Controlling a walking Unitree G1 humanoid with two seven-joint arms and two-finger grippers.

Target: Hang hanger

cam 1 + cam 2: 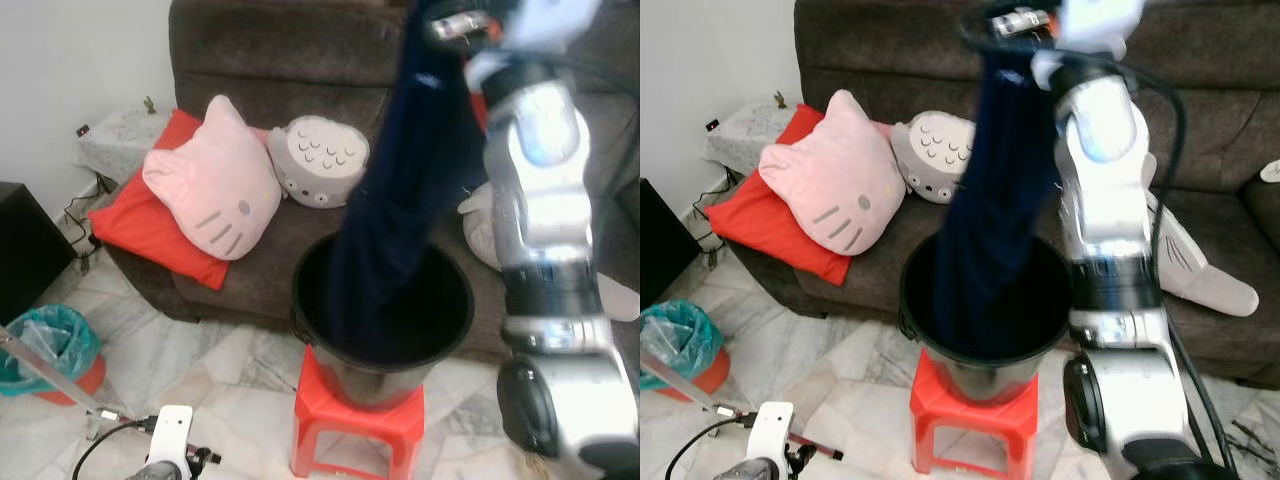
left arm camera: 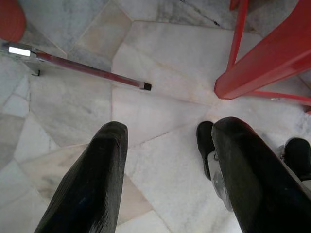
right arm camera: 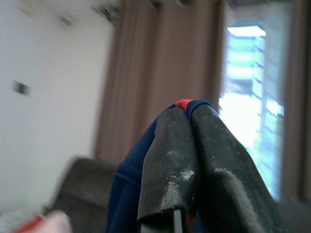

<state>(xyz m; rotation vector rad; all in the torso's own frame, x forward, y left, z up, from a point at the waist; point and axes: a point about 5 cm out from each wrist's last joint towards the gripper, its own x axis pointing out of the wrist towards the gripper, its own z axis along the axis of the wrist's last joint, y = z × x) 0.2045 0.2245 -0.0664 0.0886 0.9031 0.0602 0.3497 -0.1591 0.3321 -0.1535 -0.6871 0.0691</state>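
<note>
Left gripper (image 2: 165,160) hangs low over the floor, fingers wide, idle. Right gripper (image 3: 187,160) is up high at right, clamped on a dark blue garment (image 1: 390,200) with a bit of red at the pinch; its tail trails into the one black bucket (image 1: 383,355) on the one red stool (image 1: 350,430). I see cushions, no rail or clear hanger; I judge hanging not done.

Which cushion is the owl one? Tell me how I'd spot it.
Start at the brown sofa. On its seat lie a red pillow and a pink cat cushion, and the owl cushion lies beside the cat, between it and the dark cloth. It is the only grey, round one, with small feather marks.
</note>
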